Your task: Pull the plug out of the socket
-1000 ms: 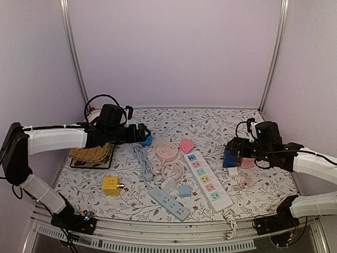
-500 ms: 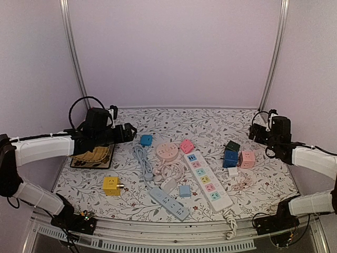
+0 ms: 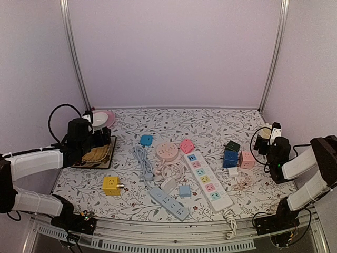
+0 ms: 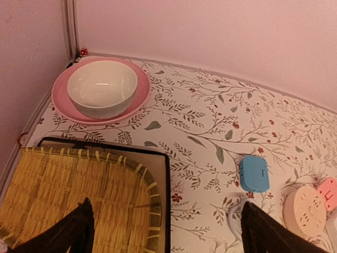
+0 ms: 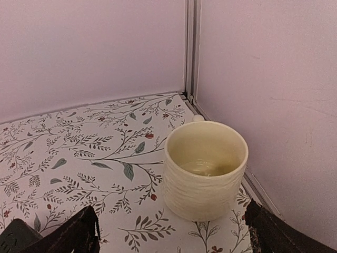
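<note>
left end effector and right end effector spread wide; right wrist view and top external view show cream mug.

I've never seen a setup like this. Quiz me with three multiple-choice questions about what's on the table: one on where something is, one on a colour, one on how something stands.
1. Where does the white bowl sit?
A) on the pink plate
B) on the woven mat
C) on the long power strip

2. What colour is the lone cube at the front left?
A) green
B) yellow
C) black

3. How does the cream mug stand?
A) on its side
B) upside down
C) upright

Answers: 1 A, the plate's rim rings the bowl; 2 B, it is plainly yellow from above; 3 C, its open mouth faces up.
</note>
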You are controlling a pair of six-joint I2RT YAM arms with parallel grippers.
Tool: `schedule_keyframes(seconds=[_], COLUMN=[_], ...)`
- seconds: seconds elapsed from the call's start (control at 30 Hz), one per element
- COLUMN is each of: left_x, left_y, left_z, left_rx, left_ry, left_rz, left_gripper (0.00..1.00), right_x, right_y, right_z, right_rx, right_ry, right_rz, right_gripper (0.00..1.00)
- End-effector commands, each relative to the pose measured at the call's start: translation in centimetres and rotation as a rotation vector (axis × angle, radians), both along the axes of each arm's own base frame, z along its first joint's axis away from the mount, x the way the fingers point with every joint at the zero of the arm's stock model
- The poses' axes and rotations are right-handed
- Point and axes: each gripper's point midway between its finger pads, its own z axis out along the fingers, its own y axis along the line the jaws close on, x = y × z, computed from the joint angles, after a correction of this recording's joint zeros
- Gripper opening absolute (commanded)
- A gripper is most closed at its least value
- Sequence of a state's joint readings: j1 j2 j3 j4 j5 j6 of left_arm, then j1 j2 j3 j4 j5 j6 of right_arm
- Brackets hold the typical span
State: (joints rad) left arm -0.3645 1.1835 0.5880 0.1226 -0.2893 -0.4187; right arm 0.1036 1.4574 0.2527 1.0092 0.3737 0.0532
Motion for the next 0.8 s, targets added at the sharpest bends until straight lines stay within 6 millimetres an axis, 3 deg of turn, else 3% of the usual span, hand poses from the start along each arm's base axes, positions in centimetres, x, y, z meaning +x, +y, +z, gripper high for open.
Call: schedule_keyframes(seconds=[0.0,0.37,0.5,0.63,0.77], left_x=[-0.3,-0.7,-1.4,-2.4,-2.0], left_y=[3.0,9.3,11.2,12.2,11.6], left_z=[1.8,2.5,1.9,0.8,1.0], left_rx=[0.097,0.229,0.259,0.257,0.273], left_ry=[-0.19,-0.266,-0.29,-0.352,-0.389], left_rz=[0.068,0.238,0.29,0.307,0.26], left_gripper=[0.97,0.97,0.97,0.97,0.97], right_x=[-0.3,-1.1,-1.3,-1.4,-1.3], right_y=[0.3,1.9,2.1,2.2,2.3], right_z=[4.9,5.3,5.2,4.7,4.6], right_rx=[-0.053,-0.085,-0.084,-0.082,-0.097], right_ry=[-0.222,-0.258,-0.26,-0.277,-0.268], right_rz=[0.027,0.142,0.154,0.171,0.177], right_gripper=[0.99,0.99,0.99,0.99,0.99])
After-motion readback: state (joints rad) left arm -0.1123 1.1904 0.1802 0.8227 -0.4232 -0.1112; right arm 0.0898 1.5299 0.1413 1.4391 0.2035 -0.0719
